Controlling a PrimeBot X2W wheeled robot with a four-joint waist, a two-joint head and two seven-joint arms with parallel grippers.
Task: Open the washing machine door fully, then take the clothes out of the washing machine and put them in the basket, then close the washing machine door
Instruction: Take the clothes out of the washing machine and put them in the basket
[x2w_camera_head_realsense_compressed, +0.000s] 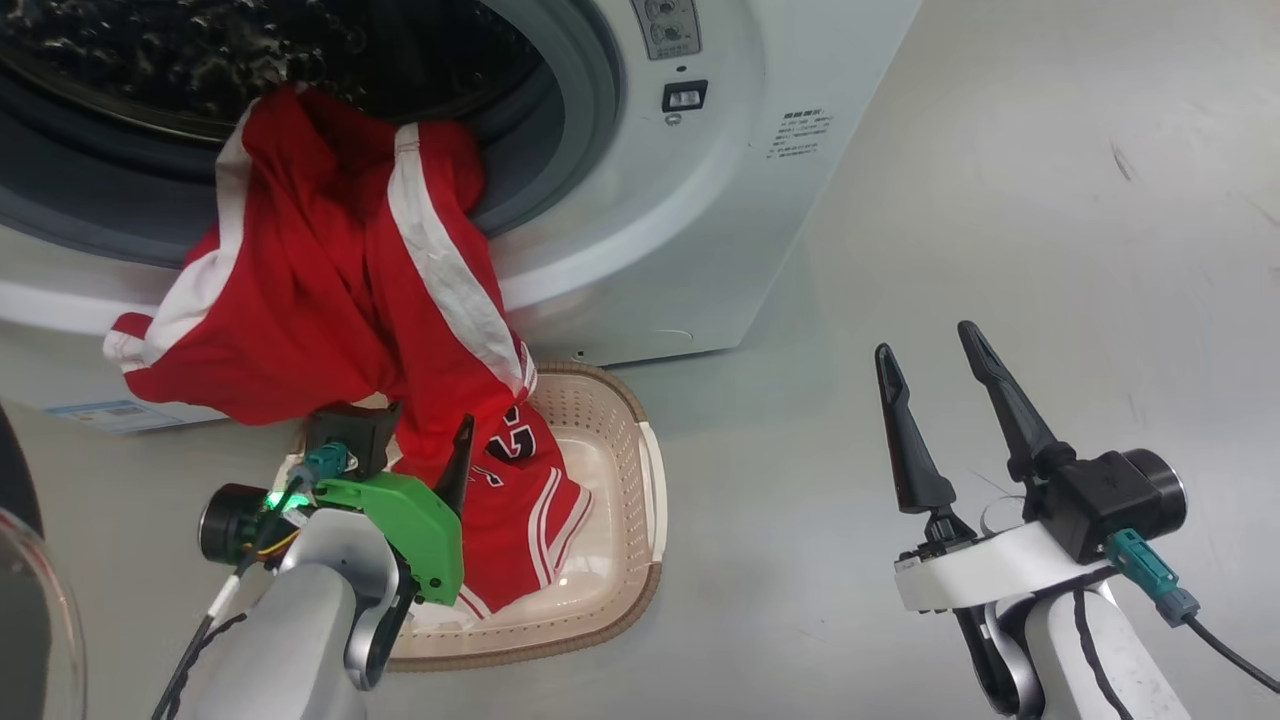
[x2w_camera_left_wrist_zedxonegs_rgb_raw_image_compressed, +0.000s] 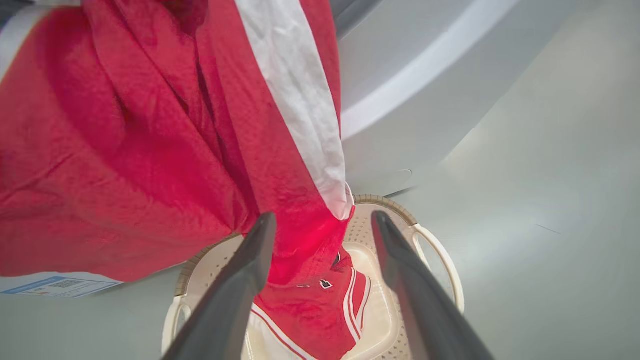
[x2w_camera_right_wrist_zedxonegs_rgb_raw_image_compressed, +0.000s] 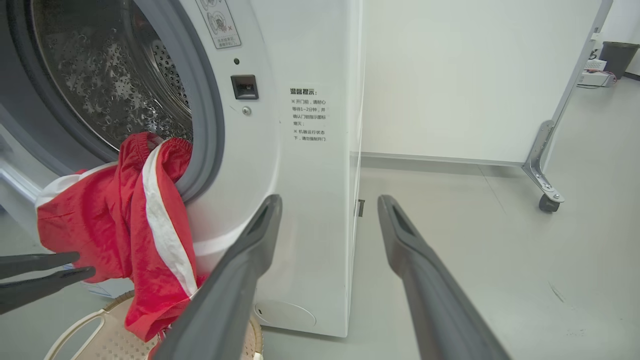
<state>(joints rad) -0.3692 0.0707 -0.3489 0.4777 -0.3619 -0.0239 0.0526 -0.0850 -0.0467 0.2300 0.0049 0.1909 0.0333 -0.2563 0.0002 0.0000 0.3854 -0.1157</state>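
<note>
So the washing machine (x2w_camera_head_realsense_compressed: 650, 250) is wide open. The door (x2w_camera_head_realsense_compressed: 40, 620) is swung out of the way, and just a bit of its glass bulge shows at the lower left edge of the head view. The steel drum (x2w_camera_right_wrist_zedxonegs_rgb_raw_image_compressed: 110, 85) is in plain sight.

The clothes (x2w_camera_head_realsense_compressed: 330, 290) are halfway out. A red piece with white stripes hangs from the drum, over the grey rubber seal (x2w_camera_right_wrist_zedxonegs_rgb_raw_image_compressed: 205, 130) and down the front of the machine. Its bottom end lies in the basket (x2w_camera_head_realsense_compressed: 610, 420), where you can see dark lettering on the red fabric. The basket sits on the floor (x2w_camera_head_realsense_compressed: 1000, 200), right up against the machine's front lower corner.

The left gripper (x2w_camera_left_wrist_zedxonegs_rgb_raw_image_compressed: 324, 216) is over the basket with its jaws spread apart. The hanging fabric drops between the two fingers and nothing is pinched. Can't tell if a finger is brushing the cloth.

The right gripper (x2w_camera_head_realsense_compressed: 925, 340) is well off to the right over bare floor, jaws apart too and holding nothing. From its wrist camera, the fingers point past the machine's side panel.
</note>
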